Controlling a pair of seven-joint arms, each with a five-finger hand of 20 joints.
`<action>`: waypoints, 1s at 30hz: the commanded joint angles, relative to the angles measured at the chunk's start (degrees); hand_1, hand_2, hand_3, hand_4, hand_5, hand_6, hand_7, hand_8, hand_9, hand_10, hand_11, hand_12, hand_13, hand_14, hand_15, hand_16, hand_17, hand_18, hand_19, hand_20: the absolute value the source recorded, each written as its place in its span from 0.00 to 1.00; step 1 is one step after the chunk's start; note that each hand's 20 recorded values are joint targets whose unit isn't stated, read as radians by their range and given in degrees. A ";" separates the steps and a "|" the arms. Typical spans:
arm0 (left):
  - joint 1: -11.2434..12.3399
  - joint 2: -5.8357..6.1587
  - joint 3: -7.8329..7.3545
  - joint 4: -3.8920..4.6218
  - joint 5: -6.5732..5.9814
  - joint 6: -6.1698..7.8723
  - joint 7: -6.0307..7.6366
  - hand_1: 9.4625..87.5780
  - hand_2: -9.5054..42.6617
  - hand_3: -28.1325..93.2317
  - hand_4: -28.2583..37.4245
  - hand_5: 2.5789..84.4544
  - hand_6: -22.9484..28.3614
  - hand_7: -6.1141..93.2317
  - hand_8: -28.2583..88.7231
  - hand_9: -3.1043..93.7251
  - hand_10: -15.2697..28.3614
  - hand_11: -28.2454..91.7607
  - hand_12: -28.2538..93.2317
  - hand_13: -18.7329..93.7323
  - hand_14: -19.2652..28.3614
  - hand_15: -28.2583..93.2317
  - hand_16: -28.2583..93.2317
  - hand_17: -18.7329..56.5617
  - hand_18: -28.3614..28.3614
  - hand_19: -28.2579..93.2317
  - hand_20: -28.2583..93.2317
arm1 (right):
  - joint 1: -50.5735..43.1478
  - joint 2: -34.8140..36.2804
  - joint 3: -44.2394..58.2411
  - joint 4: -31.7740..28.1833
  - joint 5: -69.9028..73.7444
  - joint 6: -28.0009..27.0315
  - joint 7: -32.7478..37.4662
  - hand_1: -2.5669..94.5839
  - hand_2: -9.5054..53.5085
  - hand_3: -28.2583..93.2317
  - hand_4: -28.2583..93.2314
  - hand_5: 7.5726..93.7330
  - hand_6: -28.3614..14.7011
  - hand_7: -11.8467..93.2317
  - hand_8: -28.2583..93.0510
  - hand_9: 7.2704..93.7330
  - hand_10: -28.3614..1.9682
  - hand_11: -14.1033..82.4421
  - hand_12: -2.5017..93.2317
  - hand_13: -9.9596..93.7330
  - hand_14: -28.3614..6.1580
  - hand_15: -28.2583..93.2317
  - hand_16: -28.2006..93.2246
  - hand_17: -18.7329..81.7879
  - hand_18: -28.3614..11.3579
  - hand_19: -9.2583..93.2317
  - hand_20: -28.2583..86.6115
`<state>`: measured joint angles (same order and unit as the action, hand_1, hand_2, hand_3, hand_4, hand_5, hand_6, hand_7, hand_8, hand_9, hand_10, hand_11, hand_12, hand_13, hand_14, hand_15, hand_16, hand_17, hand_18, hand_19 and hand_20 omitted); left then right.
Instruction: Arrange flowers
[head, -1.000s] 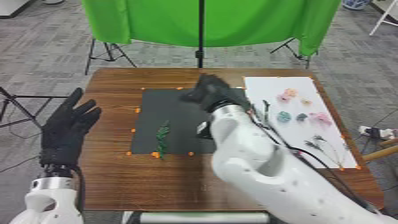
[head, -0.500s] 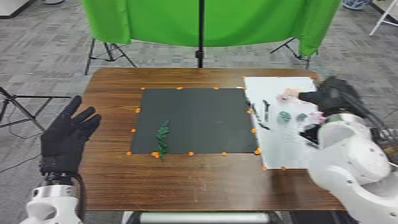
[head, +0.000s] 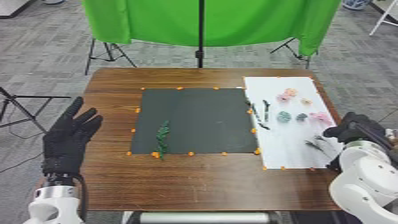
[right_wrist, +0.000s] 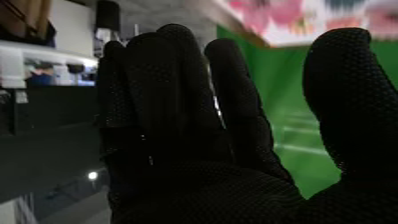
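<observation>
My right hand (head: 354, 127) is at the table's right edge, beside the white sheet; in the right wrist view that hand (right_wrist: 200, 170) has straight fingers and holds nothing. My left hand (head: 69, 135), open, stays left of the table. A green leafy sprig (head: 163, 139) lies on the black sheet (head: 200, 120), at its lower left. On the white sheet (head: 282, 145) are dark stems (head: 266, 110), an orange-pink flower (head: 290, 92), teal-green blooms (head: 283, 117), a pink flower (head: 321, 117) and dark sprigs (head: 314, 145) near my right hand.
Orange markers (head: 191, 153) line the edges of the sheets. Bare brown wood (head: 187, 185) lies in front of the black sheet. A green cloth (head: 151, 22) hangs behind the table, with thin black stand legs around it.
My right hand has swung from above the black sheet, across the white sheet, to the table's right edge, uncovering the flowers. The left hand has barely moved.
</observation>
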<state>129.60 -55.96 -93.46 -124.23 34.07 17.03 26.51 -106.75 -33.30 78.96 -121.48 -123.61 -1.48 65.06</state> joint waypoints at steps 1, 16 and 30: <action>0.08 -1.10 -0.34 0.48 0.61 -0.74 -1.23 0.17 0.29 0.91 0.01 0.40 0.59 0.13 0.17 0.37 0.80 0.42 0.32 0.35 0.97 0.69 0.14 0.13 1.00 0.68 0.22 | -2.68 0.62 -0.54 1.78 1.37 -2.28 0.15 0.38 0.00 0.84 0.04 0.63 0.54 0.25 0.14 0.66 0.29 0.50 0.20 0.67 0.31 0.81 0.34 0.48 0.00 0.93 0.24; -0.37 0.13 1.40 1.13 -0.57 -0.11 0.94 0.17 0.29 0.91 0.02 0.40 0.60 0.13 0.17 0.37 0.80 0.43 0.32 0.35 0.97 0.69 0.14 0.13 1.00 0.68 0.22 | 6.20 3.06 -11.62 7.08 -7.33 4.58 0.51 0.58 0.00 0.78 0.00 0.91 0.65 0.31 0.26 0.92 0.56 0.53 0.26 0.85 0.56 0.77 0.38 0.56 0.13 0.98 0.31; 1.22 -0.79 -2.59 0.36 0.51 -1.82 -1.74 0.17 0.29 0.91 0.02 0.40 0.60 0.13 0.18 0.37 0.80 0.43 0.32 0.35 0.98 0.70 0.15 0.15 1.00 0.71 0.23 | 14.06 -0.80 -12.89 -3.84 -9.60 5.43 -3.17 0.60 0.00 0.80 0.00 0.96 0.63 0.28 0.29 0.97 0.57 0.55 0.26 0.88 0.57 0.79 0.41 0.59 0.11 1.00 0.38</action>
<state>129.27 -55.80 -93.64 -123.56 33.64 16.64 26.83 -100.57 -31.00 69.78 -119.89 -132.51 4.52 64.60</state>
